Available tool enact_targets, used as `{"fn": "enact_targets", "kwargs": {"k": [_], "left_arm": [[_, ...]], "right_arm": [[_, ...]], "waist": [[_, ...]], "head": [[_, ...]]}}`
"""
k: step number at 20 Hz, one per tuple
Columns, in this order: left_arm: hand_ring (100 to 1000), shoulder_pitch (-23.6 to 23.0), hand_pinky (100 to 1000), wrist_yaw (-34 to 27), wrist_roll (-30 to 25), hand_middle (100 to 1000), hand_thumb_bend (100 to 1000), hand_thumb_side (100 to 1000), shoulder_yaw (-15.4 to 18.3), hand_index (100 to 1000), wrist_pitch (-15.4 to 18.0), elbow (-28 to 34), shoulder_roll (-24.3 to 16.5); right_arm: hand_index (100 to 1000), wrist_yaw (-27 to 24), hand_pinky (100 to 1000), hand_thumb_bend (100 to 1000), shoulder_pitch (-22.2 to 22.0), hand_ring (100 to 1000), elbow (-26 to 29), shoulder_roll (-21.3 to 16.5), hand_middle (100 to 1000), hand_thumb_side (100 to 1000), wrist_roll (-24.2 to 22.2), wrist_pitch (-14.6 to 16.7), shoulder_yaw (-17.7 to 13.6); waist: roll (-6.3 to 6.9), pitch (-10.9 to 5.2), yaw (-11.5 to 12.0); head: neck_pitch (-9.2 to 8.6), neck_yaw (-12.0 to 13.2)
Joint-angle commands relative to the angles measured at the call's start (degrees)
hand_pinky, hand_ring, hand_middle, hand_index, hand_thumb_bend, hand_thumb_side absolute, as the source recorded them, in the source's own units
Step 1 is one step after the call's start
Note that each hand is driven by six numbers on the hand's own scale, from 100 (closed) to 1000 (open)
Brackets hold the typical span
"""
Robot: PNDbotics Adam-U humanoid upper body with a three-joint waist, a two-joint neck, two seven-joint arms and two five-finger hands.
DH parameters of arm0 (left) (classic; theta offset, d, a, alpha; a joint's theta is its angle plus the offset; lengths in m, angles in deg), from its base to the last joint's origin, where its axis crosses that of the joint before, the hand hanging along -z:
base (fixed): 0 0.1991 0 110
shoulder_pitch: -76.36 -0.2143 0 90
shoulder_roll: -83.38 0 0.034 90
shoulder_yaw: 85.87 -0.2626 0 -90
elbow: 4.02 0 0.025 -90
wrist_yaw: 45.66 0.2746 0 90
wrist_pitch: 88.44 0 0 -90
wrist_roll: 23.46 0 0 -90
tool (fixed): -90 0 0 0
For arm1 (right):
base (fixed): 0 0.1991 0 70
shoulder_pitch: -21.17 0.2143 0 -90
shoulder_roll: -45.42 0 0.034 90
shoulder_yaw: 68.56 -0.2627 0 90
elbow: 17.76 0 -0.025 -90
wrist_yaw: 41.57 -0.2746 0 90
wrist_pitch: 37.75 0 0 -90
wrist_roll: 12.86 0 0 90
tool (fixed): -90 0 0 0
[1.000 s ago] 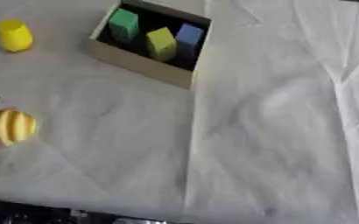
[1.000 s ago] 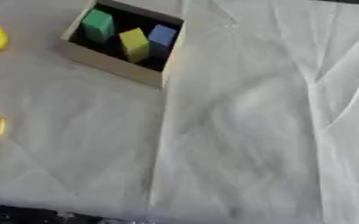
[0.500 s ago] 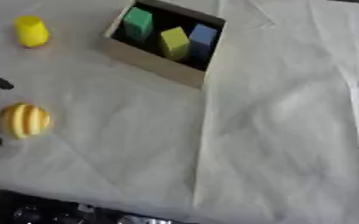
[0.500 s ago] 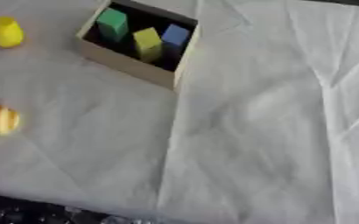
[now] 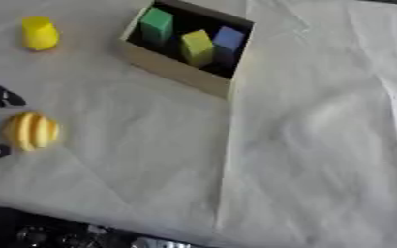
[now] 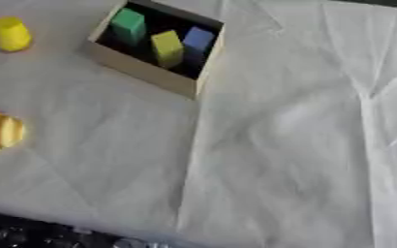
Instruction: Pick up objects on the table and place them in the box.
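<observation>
Bare cloth (image 5: 320, 145) lies open right of the box (image 5: 175, 72) (three blocks crowd its inside).

Both views are bright and evenly lit but soft with blur throughout. The white cloth (image 5: 303, 145) shows faint crease shadows, and the box (image 5: 178, 72) interior stays dark. No glare appears.

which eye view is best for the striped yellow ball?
Left eye view: the striped yellow ball sits whole, with the left hand's fingertips flanking it. In the right eye view it lies at the left edge, partly cut off.
</observation>
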Motion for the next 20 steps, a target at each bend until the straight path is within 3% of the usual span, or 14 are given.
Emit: {"fn": "enact_targets", "kwargs": {"k": [1,5,10,14,20], "left_arm": [[896,1.3,857,-0.6,0.5,856,374,100,-0.4,891,0.4,-0.9,-0.2],[893,2.5,856,-0.2,0.5,854,393,100,-1.0,893,1.0,-2.5,1.4],[854,3.2,825,0.7,2.5,797,221,100,-1.0,792,1.1,-3.0,2.3],[846,2.9,817,-0.3,3.7,788,142,100,1.3,784,0.7,2.1,1.7],[829,5.4,805,-1.0,4.3,772,101,100,4.8,771,-0.6,12.0,1.1]], "right_arm": [[828,-0.3,797,100,0.5,771,0.9,-0.9,735,708,0.1,0.0,-1.0],[827,-0.4,797,100,0.5,771,0.9,-0.7,734,715,0.1,-0.1,-0.9],[828,-0.4,797,100,0.4,771,0.9,-0.6,734,716,0.1,-0.3,-0.8],[828,-0.4,797,100,0.3,771,0.9,-0.8,734,715,0.2,-0.3,-0.9],[828,-0.3,797,100,0.3,771,0.9,-1.0,734,712,0.1,-0.3,-0.9]], "waist": [[-0.41,-1.29,0.0],[-0.37,-1.25,0.0],[-0.44,-1.07,-0.1],[-0.42,-0.98,0.1],[-0.23,-1.35,0.4]], "head": [[0.22,0.1],[0.22,0.1],[0.22,-0.2],[0.22,-0.9],[0.22,-2.4]]}}
